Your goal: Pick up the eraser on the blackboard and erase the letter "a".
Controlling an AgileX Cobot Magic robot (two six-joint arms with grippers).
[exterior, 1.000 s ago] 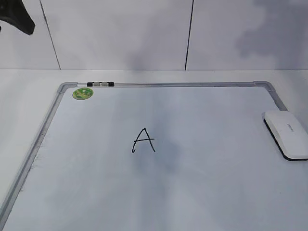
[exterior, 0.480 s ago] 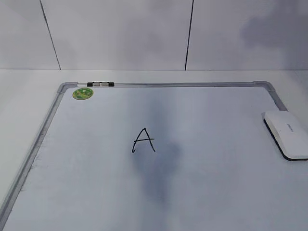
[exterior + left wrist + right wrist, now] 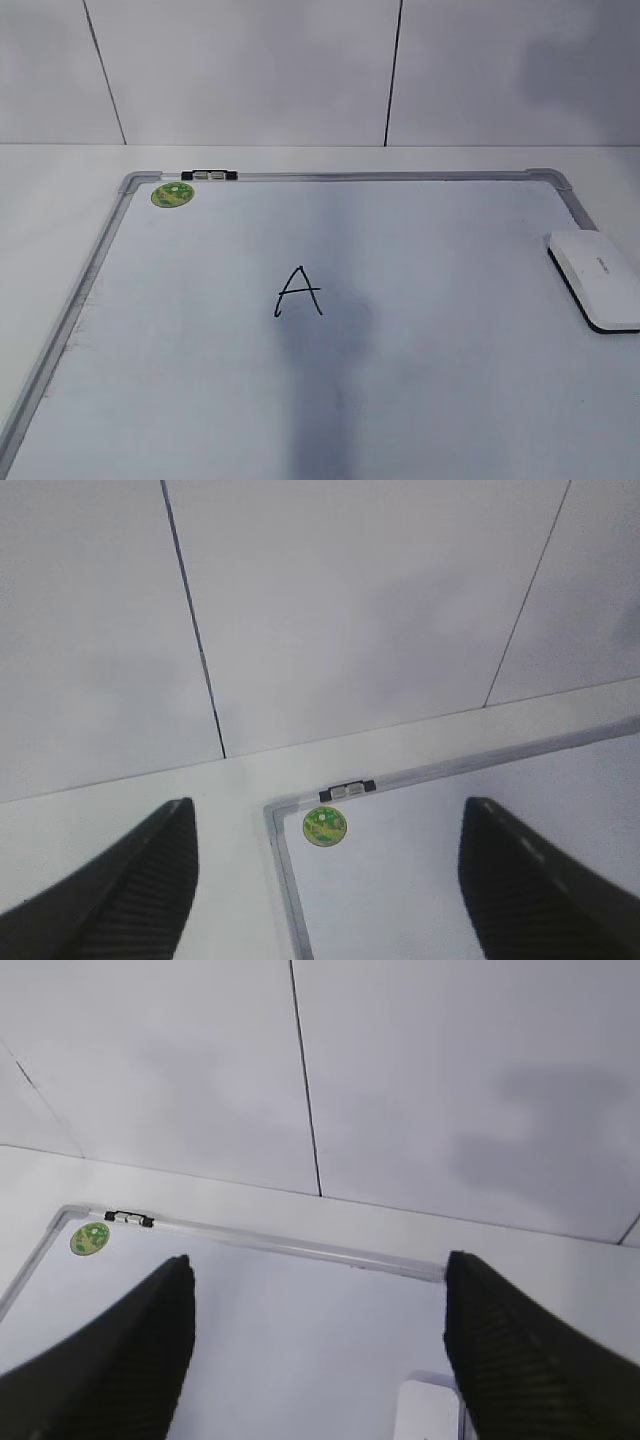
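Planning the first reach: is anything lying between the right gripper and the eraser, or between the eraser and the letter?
Nothing visible does. The eraser lies alone at the board's right edge, the right gripper is open above it, and bare blackboard separates it from the letter.

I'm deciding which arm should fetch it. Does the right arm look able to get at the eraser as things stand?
Probably yes. The eraser lies uncovered at the blackboard's right edge, nothing on or beside it, and the right gripper hangs open above with the eraser's corner showing just below.
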